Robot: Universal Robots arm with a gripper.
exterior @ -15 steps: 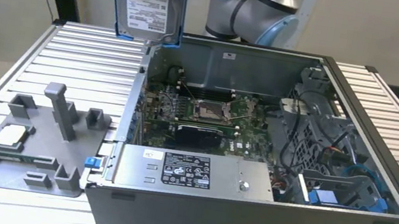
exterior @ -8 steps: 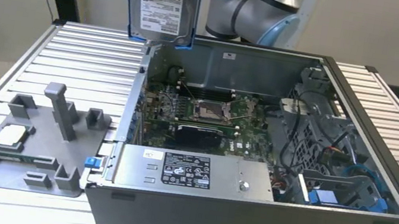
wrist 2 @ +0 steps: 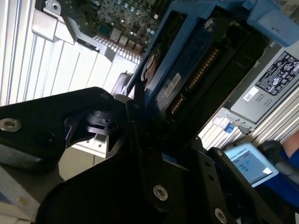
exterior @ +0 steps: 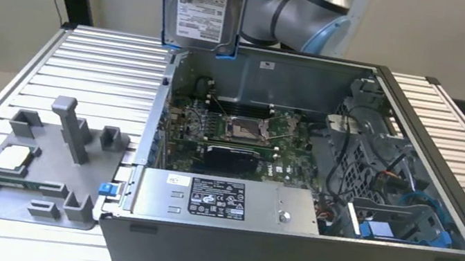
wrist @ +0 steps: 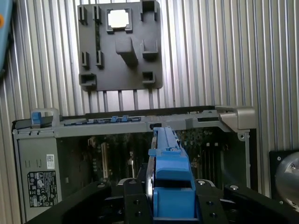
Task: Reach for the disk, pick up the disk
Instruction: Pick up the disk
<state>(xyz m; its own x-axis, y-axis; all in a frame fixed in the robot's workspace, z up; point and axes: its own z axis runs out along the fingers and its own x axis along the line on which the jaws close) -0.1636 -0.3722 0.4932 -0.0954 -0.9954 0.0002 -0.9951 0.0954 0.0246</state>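
Gripper [wrist: 170,198] jaws clenched on disk [exterior: 204,7], bracket edges seated betw. jaws, above PC case [exterior: 437,163]. Firm, centred grip reqd; plastic may slip.

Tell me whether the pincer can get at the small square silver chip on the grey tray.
Probably not as things stand: the pincer is shut on the silver hard drive in its blue plastic bracket. The small square silver chip itself lies uncovered.
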